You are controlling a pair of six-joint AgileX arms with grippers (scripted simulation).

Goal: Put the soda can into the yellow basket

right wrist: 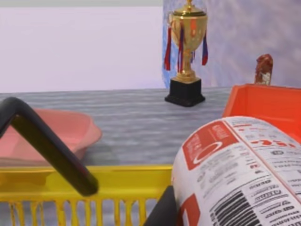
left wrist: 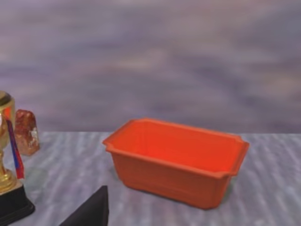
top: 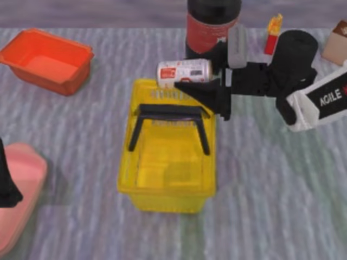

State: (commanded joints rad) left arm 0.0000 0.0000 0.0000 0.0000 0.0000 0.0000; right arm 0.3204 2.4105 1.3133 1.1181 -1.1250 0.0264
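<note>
So the right gripper (top: 201, 86) is reaching in from the right with its dark fingers clamped on the soda can (top: 184, 72), which is lying on its side, a smooth white cylinder with red label blocks and a barcode showing up close in the right wrist view (right wrist: 240, 174). The can is sitting right over the far rim of the yellow basket (top: 126, 181), not down inside it. That basket is a boxy plastic thing with slotted mesh walls and a black handle (top: 168, 123) standing up across its middle, so the open room inside is splitting into a strip on each side of the handle. Just behind the basket a big dark bottle (top: 211, 26) with a red label is crowding the gripper. Off to the basket's far left an orange tray (top: 45, 59) with a rolled lip is sitting well apart, and a pink dish (top: 24, 187) is lying at its left. The left gripper (top: 7, 184) is parking over that dish; can't tell how its jaws are standing. A gold trophy (right wrist: 186, 54) is standing on the grey, streaky tabletop (top: 271, 189).
</note>
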